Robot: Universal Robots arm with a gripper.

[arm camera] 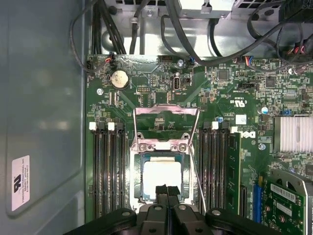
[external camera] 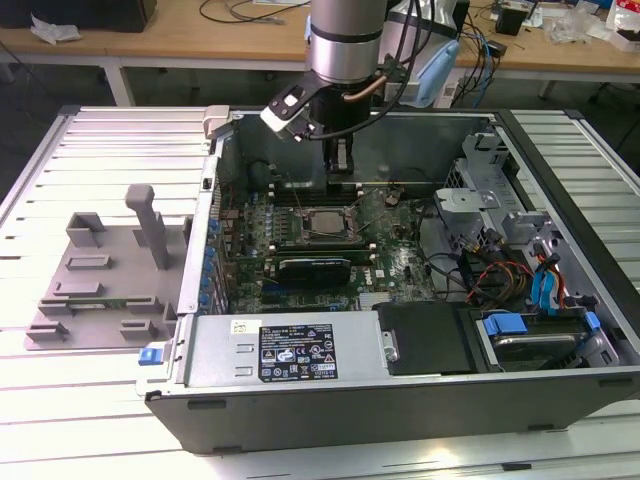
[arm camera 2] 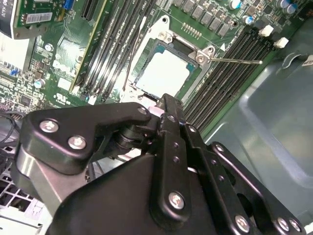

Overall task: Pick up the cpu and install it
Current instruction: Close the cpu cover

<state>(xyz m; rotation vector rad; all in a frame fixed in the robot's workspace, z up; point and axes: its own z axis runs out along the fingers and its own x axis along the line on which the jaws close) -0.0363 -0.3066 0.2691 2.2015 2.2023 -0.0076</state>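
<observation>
The cpu [external camera: 322, 222] lies flat in the black socket frame [external camera: 290, 228] on the motherboard inside the open computer case; its silver top gleams in both wrist views [arm camera 2: 165, 73] [arm camera: 161, 175]. My gripper [external camera: 340, 168] hangs above the case, a little behind the socket in the exterior view. In the first wrist view its two black fingertips [arm camera: 161, 192] are pressed together over the chip's near edge with nothing between them. The gripper [arm camera: 167, 192] [arm camera 2: 165, 104] is shut and empty.
The socket's metal load plate [arm camera: 166, 117] stands open, its thin lever [arm camera 2: 234, 61] swung out. Memory slots [arm camera: 107, 171] flank the socket. A grey plastic fixture [external camera: 100, 280] sits on the table at the exterior view's left. Cables and drive bays [external camera: 520, 270] fill the case's right side.
</observation>
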